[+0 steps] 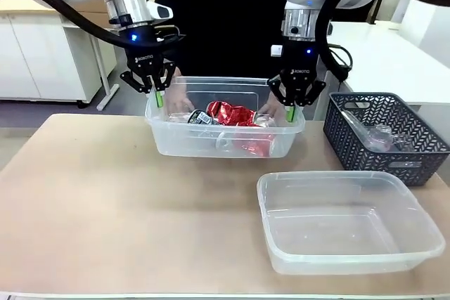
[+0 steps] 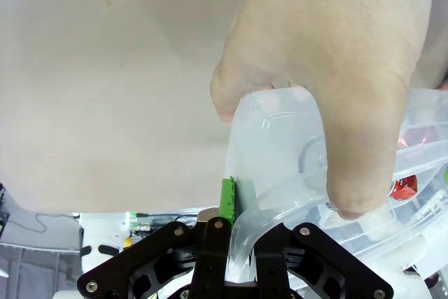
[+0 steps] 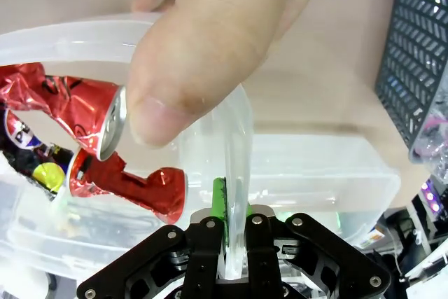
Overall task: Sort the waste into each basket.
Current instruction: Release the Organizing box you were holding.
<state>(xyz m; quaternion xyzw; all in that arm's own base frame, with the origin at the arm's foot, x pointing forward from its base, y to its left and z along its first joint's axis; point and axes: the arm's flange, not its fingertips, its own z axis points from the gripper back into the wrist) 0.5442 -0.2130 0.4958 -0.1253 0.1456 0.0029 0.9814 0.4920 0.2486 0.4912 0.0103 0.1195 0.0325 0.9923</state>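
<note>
A: Nearest us on the bench [image 1: 105,201], an empty clear tub [image 1: 351,223] sits at front right, nothing in it. Behind it, the dark lattice basket [image 1: 387,135] at far right holds what look like clear plastic bottles.

B: And the full tub?

A: The loaded tub [image 1: 225,128] is mid-bench at the far side, with crushed red cans [image 1: 235,114] and a darker wrapper piled inside. Both arms have it by the rim. The left claw [image 1: 156,89] pinches the rim at the tub's left end; its wrist view shows the green pad [image 2: 227,199] flat against the clear wall, jaws closed on it. The right claw [image 1: 292,103] does the same at the right end, jaws closed on the rim, pad [image 3: 221,201] pressed to the plastic.

B: Person involved?

A: Yes. One hand [image 2: 329,82] grips the rim right by the left claw, and the other hand [image 3: 210,47] grips it by the right claw, thumb over the edge. I cannot tell whether the tub rests on the bench or hangs just above it.

B: Step?

A: My reading: a shared hold on the loaded tub, sorting itself apparently done, since the front tub is bare and the cans and bottles lie apart. The next move calls for both claws to open and let go of the rim, leaving the tub to the person's hands; the hands need to keep hold.
</note>
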